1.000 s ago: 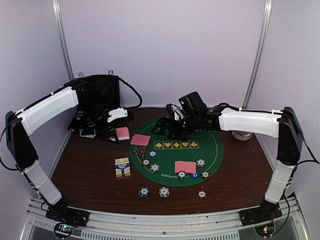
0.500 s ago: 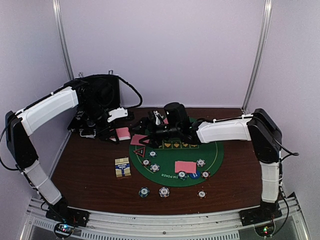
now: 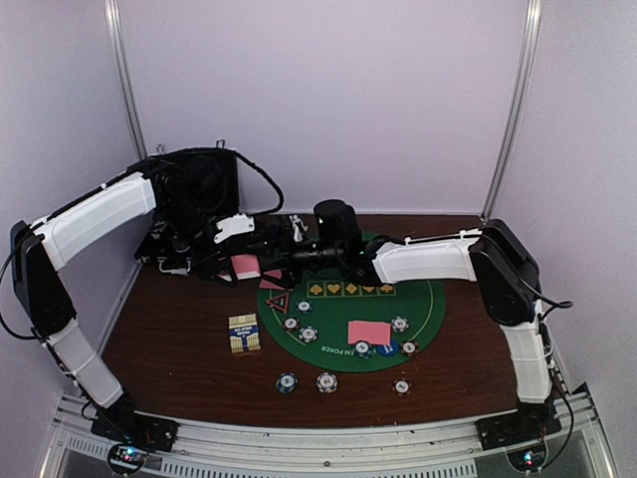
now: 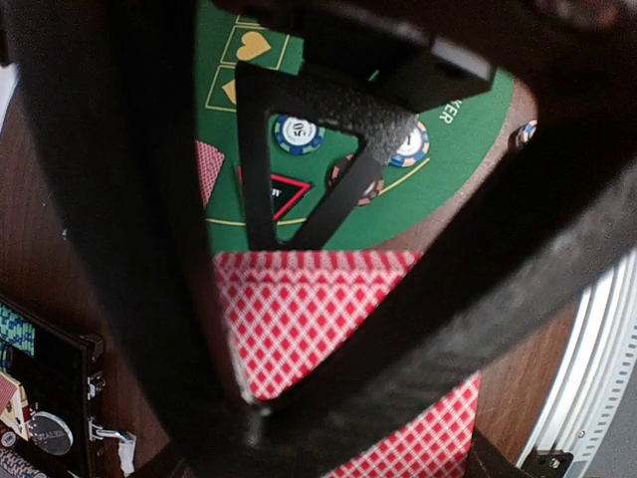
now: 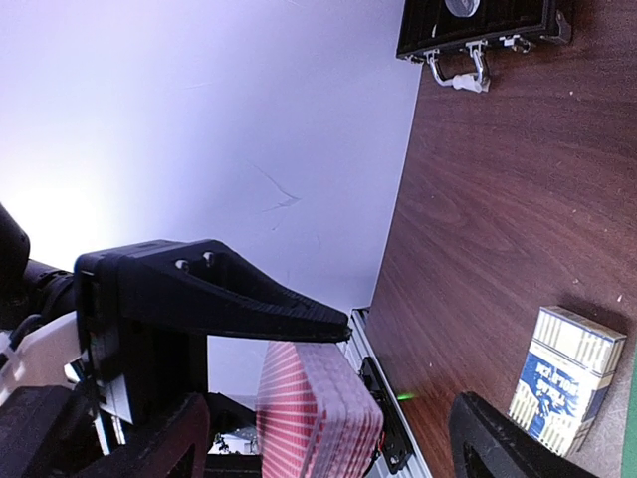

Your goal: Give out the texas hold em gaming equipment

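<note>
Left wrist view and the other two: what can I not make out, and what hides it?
- Left wrist view: the dark, blurred frame of the left gripper covers most; the held cards cannot be counted.
- Top external view: the right gripper meets the left one; both cover the cards, so contact is hidden.
- Right wrist view: the black case is cut by the top edge; the card box print is too small to read.

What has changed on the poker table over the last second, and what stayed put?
The right gripper swept left across the green mat to the card deck held by the left gripper; its jaws are open, nothing grasped. The left gripper, chips and card box stayed put.
</note>
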Available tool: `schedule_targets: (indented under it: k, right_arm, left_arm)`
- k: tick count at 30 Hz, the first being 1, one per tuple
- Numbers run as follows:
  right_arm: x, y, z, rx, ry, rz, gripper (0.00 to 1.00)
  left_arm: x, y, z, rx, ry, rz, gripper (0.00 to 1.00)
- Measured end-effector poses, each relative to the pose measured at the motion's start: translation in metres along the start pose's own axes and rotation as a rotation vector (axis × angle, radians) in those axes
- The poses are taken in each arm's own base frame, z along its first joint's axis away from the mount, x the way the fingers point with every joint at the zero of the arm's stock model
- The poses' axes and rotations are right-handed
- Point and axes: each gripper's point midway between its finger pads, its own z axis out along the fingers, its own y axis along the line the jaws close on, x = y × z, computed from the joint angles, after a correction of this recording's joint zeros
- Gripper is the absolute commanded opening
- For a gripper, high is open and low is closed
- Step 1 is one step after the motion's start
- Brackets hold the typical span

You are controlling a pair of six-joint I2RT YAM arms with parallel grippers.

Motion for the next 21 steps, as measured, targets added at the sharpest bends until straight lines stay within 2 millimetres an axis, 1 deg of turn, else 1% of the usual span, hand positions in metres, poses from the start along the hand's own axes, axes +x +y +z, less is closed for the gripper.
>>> schedule_targets:
  k: [6, 12, 16, 21]
  right_arm:
    - [0.007, -0.007, 0.013, -0.008, 0.034, 0.032, 0.79]
    - [0.005, -0.009, 0.02, -0.019, 0.043, 0.052, 0.73]
    - [0.005, -0.013, 0.02, -0.015, 0.047, 0.063, 0.65]
    - [0.002, -0.019, 0.016, -0.016, 0.047, 0.075, 0.57]
  left_arm:
    - [0.0, 0.0, 0.0, 0.0, 0.0, 0.0, 0.0]
    - [0.0, 0.0, 0.0, 0.0, 0.0, 0.0, 0.0]
    - [0.0, 0.0, 0.0, 0.0, 0.0, 0.0, 0.0]
    - [0.0, 0.0, 0.0, 0.0, 0.001, 0.0, 0.0]
